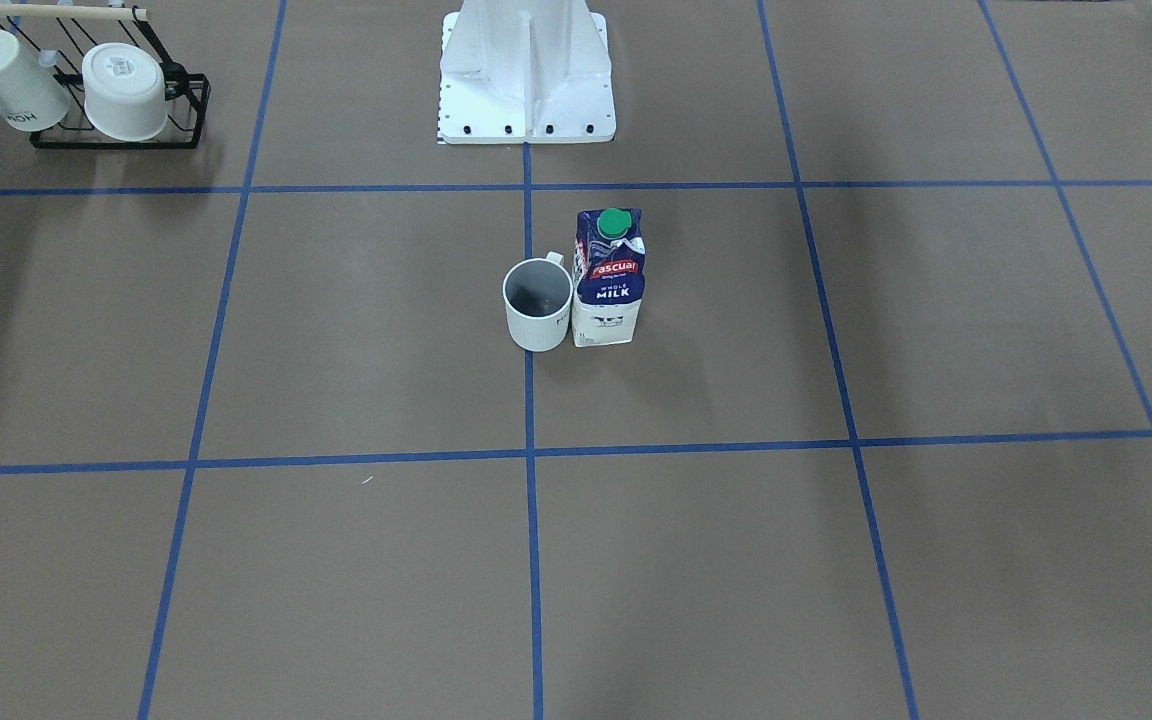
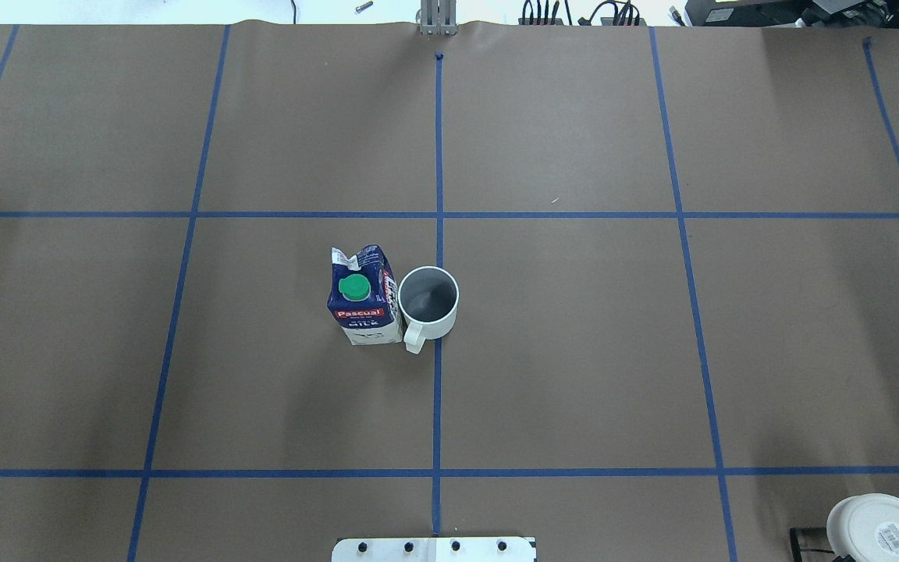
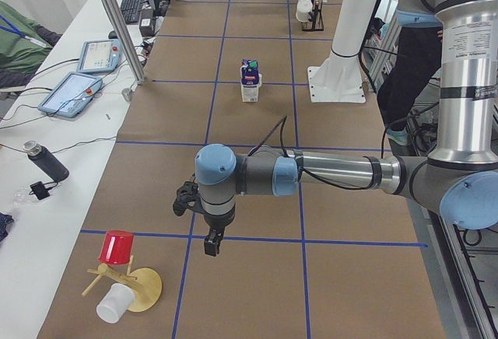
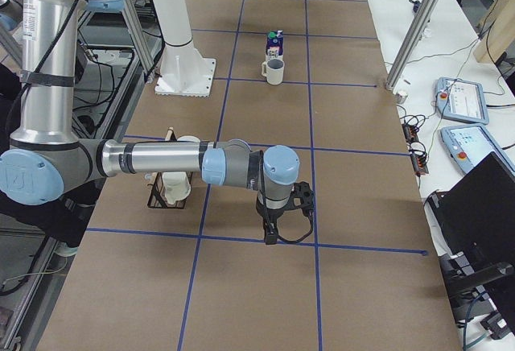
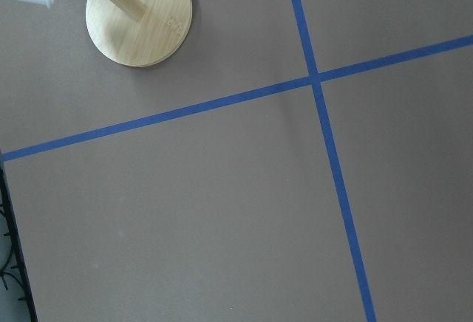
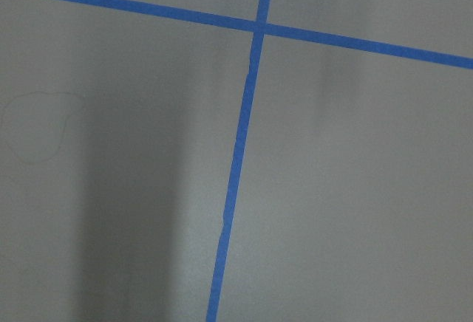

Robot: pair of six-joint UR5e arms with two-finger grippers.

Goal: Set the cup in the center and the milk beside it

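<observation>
A: Cup (image 1: 538,305)?
B: Upright on mid tape line (image 1: 530,400), bench (image 1: 836,560) center. Milk (image 1: 609,280) stands just beside it.
A: Grippers?
B: My L gripper (image 3: 210,242) & R gripper (image 4: 271,234) are far off, can't tell if apart or together.

**Soft overhead light**

Lit diffusely from above across the brown paper-covered table (image 1: 336,330); sharp in the fixed views, with faint wide shadows at the front-facing view's left edge and beside the upright blue-and-white milk carton (image 1: 608,280). Washed grey and soft in the right wrist view, darkened down its left half.
</observation>
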